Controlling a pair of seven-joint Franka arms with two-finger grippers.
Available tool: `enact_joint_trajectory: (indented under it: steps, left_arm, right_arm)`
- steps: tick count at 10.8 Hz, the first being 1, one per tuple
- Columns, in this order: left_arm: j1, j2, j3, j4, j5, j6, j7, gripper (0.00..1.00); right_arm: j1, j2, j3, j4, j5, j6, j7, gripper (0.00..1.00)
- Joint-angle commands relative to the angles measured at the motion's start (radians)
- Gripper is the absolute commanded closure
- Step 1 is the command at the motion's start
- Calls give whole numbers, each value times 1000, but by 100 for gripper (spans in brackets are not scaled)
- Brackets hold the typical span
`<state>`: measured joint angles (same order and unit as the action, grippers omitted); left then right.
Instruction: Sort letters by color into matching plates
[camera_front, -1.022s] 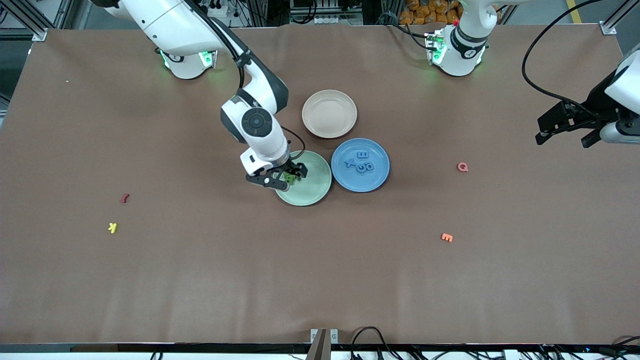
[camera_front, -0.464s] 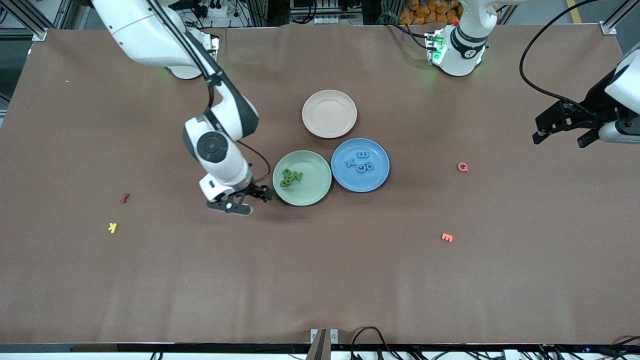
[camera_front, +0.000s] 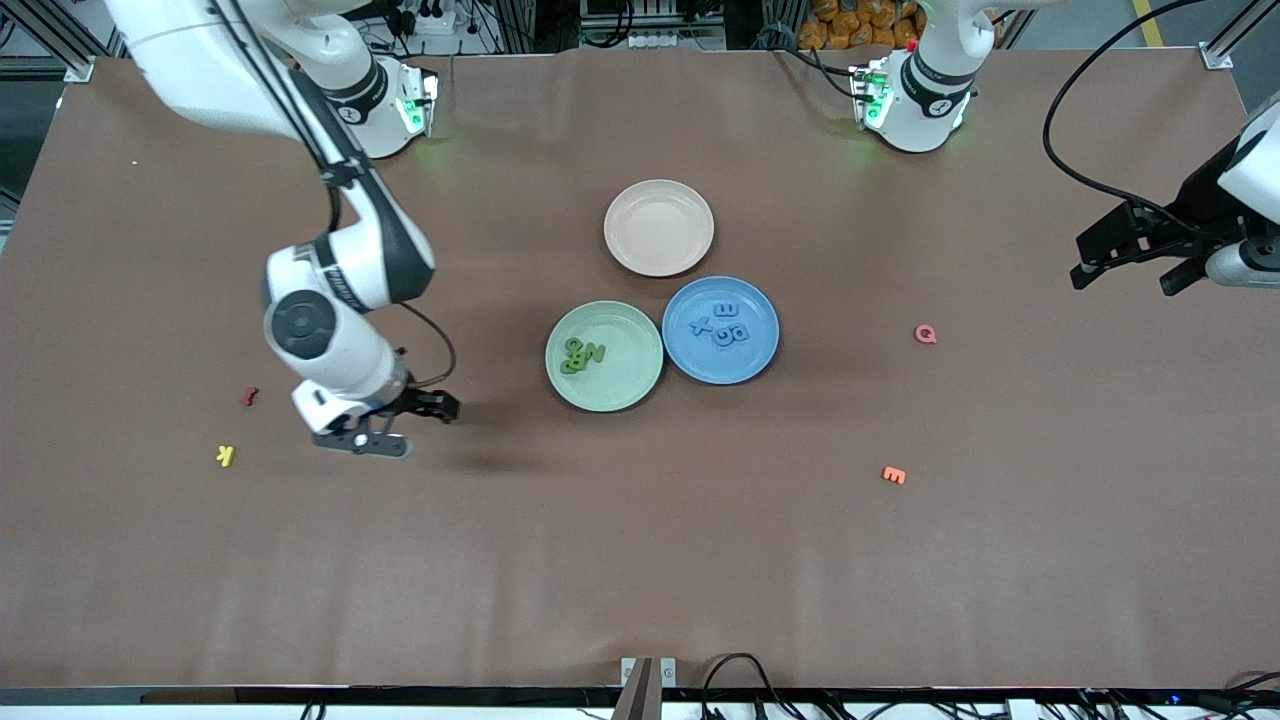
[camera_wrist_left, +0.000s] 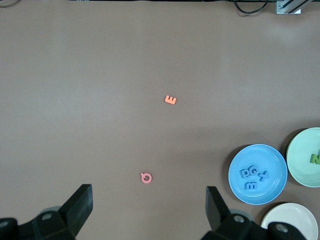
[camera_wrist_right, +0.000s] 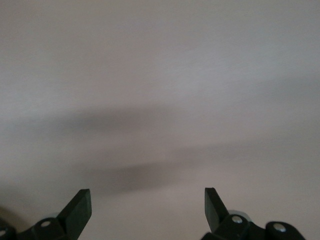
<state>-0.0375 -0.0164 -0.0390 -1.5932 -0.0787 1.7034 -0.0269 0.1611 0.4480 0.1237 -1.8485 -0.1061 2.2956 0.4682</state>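
Green letters (camera_front: 582, 355) are gathered in the pale mint green plate (camera_front: 630, 385), in the part of it toward the right arm's end of the table; about four are counted, overlapping in one small cluster, so their individual orientations cannot be told. Four blue letters (camera_front: 723, 326) are seen in the medium blue plate (camera_front: 745, 365), just beside the green plate toward the left arm's end of the table. They are laid in a short row with its long axis running roughly along the table's length, and one more is set above the row. A beige-pink plate (camera_front: 659, 227) with nothing in it is placed farther from the front camera than both.

Four other letters are left on the brown table (camera_front: 640, 560): a dark red one (camera_front: 250, 396) and a yellow one (camera_front: 225, 456) toward the right arm's end, a pink one (camera_front: 926, 334) and an orange one (camera_front: 894, 475) toward the left arm's end.

The right gripper (camera_front: 385, 425) is held over bare table, between the green plate and the red letter, fingers spread and nothing between them. The left gripper (camera_front: 1125, 255) is parked high over bare table toward the left arm's end, fingers likewise spread apart on nothing.
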Motion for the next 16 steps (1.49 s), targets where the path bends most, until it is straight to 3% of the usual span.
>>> enact_joint_trajectory:
  steps: [1, 4, 6, 14, 16]
  left_arm:
    - [27, 4, 2, 7, -13, -2, -4, 0]
    - [27, 9, -2, 7, -6, -2, -25, 0]
    - [15, 12, -9, 7, 87, -2, -47, 0]
    - [19, 7, -19, 9, 70, -4, -41, 0]
    - [19, 6, -19, 7, 70, -4, -41, 0]
  right_arm:
    - [-99, -66, 13, -12, 2, -65, -132, 0]
    - [-153, -81, -16, -12, 3, -67, -230, 0]
    - [-157, -91, -48, -11, 5, -76, -273, 0]
    - [-176, -158, -116, 9, 13, -175, -371, 0]
    - [-169, -183, -154, 11, 104, -188, -417, 0]
